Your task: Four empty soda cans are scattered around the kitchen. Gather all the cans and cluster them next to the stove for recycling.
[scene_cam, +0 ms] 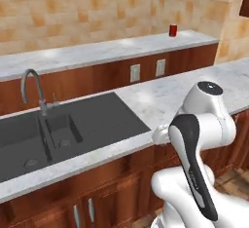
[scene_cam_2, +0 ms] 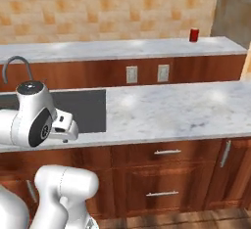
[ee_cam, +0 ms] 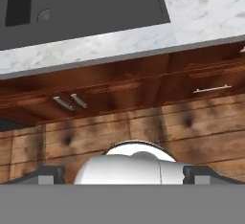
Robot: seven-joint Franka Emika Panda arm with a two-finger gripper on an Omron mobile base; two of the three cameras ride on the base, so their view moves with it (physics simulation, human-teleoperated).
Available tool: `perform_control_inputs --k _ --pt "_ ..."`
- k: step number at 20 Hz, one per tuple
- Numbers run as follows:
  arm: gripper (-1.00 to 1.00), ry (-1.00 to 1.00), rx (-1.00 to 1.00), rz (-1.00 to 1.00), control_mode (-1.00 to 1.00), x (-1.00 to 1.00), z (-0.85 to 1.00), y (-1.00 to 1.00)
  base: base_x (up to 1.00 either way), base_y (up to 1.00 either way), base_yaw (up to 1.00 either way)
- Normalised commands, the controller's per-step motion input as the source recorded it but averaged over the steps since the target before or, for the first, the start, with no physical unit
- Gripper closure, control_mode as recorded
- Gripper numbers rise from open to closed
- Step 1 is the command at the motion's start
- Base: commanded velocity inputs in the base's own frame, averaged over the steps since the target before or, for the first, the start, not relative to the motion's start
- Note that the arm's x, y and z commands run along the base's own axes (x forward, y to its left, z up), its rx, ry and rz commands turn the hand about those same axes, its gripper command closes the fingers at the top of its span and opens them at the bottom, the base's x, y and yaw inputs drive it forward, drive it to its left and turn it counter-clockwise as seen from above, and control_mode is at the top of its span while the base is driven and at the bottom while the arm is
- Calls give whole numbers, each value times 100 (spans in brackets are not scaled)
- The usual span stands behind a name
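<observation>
- Domestic kitchen.
- Dark sink point(scene_cam: 73, 124) with curved tap point(scene_cam: 30, 83) set in marble bench point(scene_cam_2: 162, 110).
- Wooden cabinets point(scene_cam_2: 166, 174), tan tiled wall point(scene_cam: 73, 12), wall sockets point(scene_cam_2: 131, 74).

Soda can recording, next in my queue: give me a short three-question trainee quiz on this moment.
1. True or false: the soda can stands upright on the raised back ledge.
2. In the left base view, the faucet rises from which edge of the sink: A back, B front, C right?
3. Fill in: in the hand view, the pincer has its fingertips spread wide and grips ____.

Key: 1 true; 2 A; 3 nothing.
</observation>
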Motion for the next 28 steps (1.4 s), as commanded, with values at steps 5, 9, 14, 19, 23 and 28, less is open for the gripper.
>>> perform_control_inputs --k 5,9,14,19,23,28 --pt "-100 0 0 0 100 0 0 0 0 89 66" --pt "-100 0 0 0 100 0 0 0 1 82 74" --pt "-100 0 0 0 100 0 0 0 1 68 82" --pt "-100 0 0 0 100 0 0 0 -51 96 51" --pt "-100 0 0 0 100 0 0 0 5 93 32" --pt "-100 0 0 0 100 0 0 0 10 74 81"
